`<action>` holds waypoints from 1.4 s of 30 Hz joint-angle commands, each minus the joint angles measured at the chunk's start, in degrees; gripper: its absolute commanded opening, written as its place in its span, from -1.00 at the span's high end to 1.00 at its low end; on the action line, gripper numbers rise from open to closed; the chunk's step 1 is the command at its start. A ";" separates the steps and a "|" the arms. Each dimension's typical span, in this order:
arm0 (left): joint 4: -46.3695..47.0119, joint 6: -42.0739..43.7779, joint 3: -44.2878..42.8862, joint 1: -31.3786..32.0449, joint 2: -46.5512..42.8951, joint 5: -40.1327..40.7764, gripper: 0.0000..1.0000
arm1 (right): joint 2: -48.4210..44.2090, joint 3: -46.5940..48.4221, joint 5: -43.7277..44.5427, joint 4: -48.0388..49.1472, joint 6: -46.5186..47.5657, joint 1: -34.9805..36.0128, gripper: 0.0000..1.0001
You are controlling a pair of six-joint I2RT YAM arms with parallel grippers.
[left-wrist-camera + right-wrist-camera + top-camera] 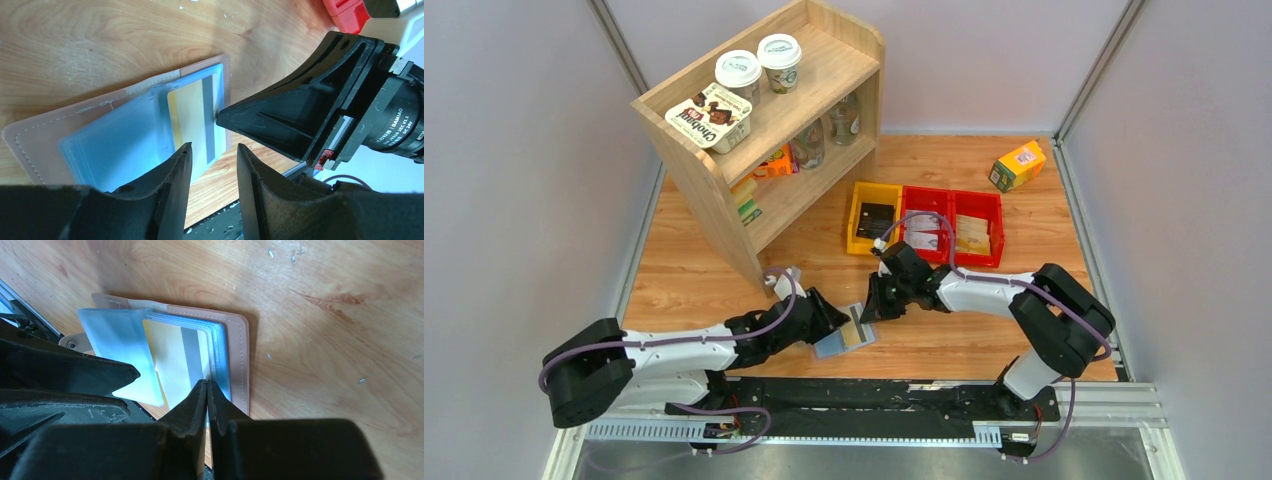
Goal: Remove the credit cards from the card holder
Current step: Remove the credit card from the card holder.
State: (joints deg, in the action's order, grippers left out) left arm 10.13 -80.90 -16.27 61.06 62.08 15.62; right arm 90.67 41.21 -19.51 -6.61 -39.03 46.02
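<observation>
The card holder (832, 346) lies open and flat on the wooden table, grey-blue clear pockets up, taupe rim showing (45, 125) (239, 355). A tan-yellow credit card (856, 331) with a grey stripe sits in its right pocket (190, 120) (170, 360). My left gripper (829, 318) (212, 147) is open and empty, low over the holder's left part. My right gripper (869, 312) (206, 383) is shut, its tip touching the card's right edge at the pocket mouth; it shows in the left wrist view (220, 117). Other cards are hidden.
A yellow bin (874, 190) and two red bins (954, 195) holding items stand behind the right arm. A wooden shelf (724, 200) with cups and bottles stands at the back left. A yellow-green carton (1017, 165) lies at the back right. The table's near edge (894, 372) is close to the holder.
</observation>
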 commanded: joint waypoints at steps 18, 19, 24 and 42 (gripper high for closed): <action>4.27 -2.15 0.19 -0.59 6.55 1.35 0.11 | 1.43 -2.45 1.31 -0.33 -1.05 -0.49 0.84; 4.81 -2.15 0.01 -0.85 6.99 0.65 0.11 | 1.35 -2.45 1.23 -0.33 -1.05 -0.58 0.84; 8.58 -3.12 0.71 -1.47 10.60 -1.38 0.14 | 1.17 -2.63 1.14 0.02 -1.14 -0.58 0.84; 23.36 1.88 4.76 -1.56 2.34 -1.82 0.53 | 1.00 -3.51 0.70 1.07 -1.49 -1.02 0.84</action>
State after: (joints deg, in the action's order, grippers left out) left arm 26.24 -81.82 -10.48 59.48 67.35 15.31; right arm 90.56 39.35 -21.43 -3.81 -41.01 44.77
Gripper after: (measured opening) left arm 0.241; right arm 0.086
